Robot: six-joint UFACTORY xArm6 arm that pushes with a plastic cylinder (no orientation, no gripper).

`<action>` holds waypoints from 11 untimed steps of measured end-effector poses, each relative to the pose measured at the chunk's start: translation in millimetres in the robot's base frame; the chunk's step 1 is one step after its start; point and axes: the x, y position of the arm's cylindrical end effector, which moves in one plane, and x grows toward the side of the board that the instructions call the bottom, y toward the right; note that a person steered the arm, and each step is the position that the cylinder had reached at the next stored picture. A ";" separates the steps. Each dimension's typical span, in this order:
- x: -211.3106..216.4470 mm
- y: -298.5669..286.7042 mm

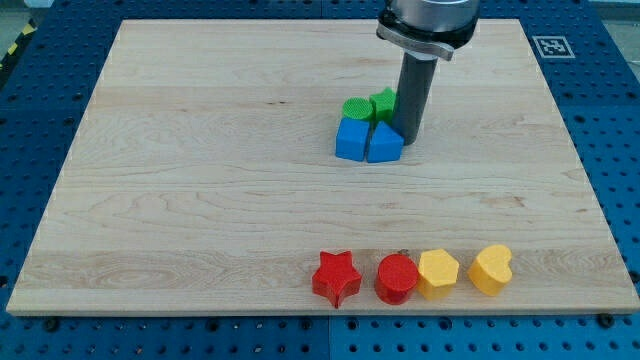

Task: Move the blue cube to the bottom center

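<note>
1. Camera view: light wooden board surface (200, 200) on a blue perforated base (620, 150).
2. No jaws on this arm, so no open/closed state to tell; it ends in one straight dark rod.
3. My tip (412, 138) sits at the view's right of the centre cluster, touching or just beside the blue pointed block (384, 144).
4. Blue count: 2. Blue cube (351, 139) sits just left of the blue pointed block, touching it, slightly above board centre.
5. Green count: 2. Green round block (356, 108) and green star block (383, 103) sit directly behind the blues, toward the view's top.
6. Bottom row, right of centre, left to right: red star block (336, 276), red round block (397, 278), yellow hexagonal block (438, 272), yellow heart block (491, 268). Red: 2. Yellow: 2.
7. Total: 8 blocks.
</note>
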 end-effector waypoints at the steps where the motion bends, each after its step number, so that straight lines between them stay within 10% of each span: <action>1: 0.0 -1.3; 8: -30.7 -149.1; 11: 32.3 -164.7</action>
